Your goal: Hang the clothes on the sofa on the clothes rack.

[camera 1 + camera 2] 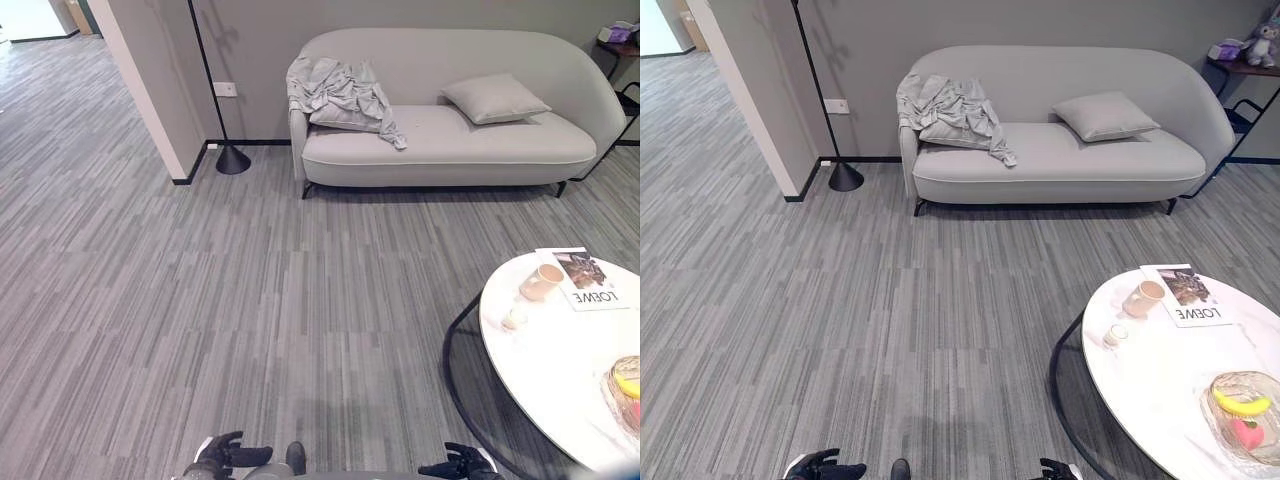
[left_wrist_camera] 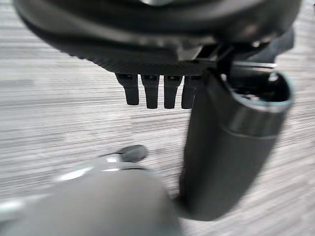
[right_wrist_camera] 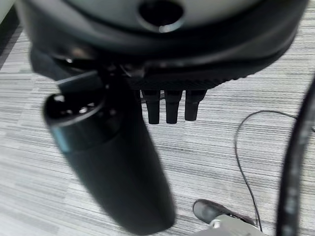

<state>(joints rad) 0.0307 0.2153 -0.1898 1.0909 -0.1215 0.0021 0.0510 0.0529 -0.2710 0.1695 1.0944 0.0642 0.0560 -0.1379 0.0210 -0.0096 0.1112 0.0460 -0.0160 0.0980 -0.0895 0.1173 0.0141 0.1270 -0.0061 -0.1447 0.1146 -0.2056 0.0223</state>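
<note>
I have both hands low at the near edge of the head view, the left hand and the right hand, each hanging over bare grey striped carpet. In the wrist views the fingers of the left hand point straight down, relaxed and holding nothing, and the right hand's fingers hang the same way. The grey garment lies crumpled over the arm and seat of the light grey sofa, well ahead of both hands, beside a cushion. Nearer my right hand stands a round white table with a mug and magazine.
</note>
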